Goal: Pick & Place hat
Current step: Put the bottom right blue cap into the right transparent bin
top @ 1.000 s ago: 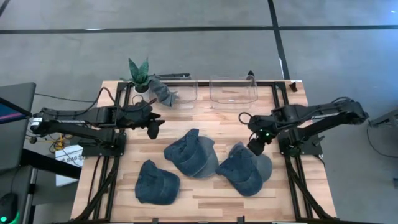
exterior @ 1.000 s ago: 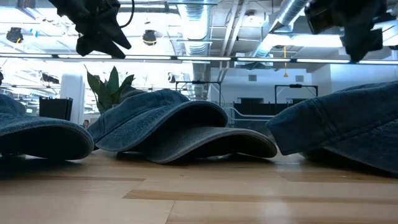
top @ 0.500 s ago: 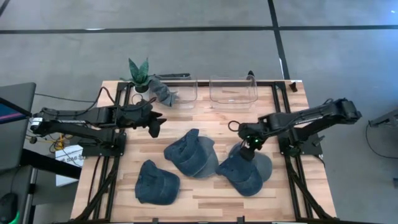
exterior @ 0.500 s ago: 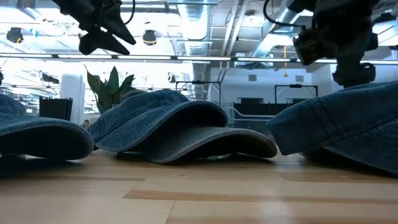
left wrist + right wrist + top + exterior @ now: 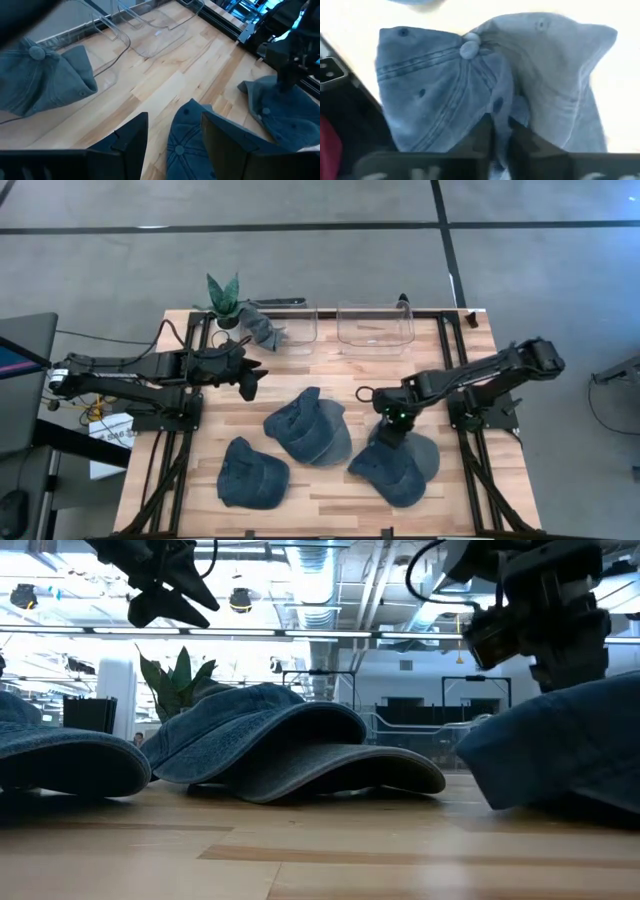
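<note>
High view, lower right: right gripper [image 5: 388, 430] pinched shut on hat [image 5: 395, 463] fabric. Lift straight, keep fold clamped. Left gripper [image 5: 250, 383] open, empty, upper left.

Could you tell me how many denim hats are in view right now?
4. One hat sits in the left clear bin, one at the table's front left, one at centre, and one is pinched by the right gripper. More may lie underneath.
</note>
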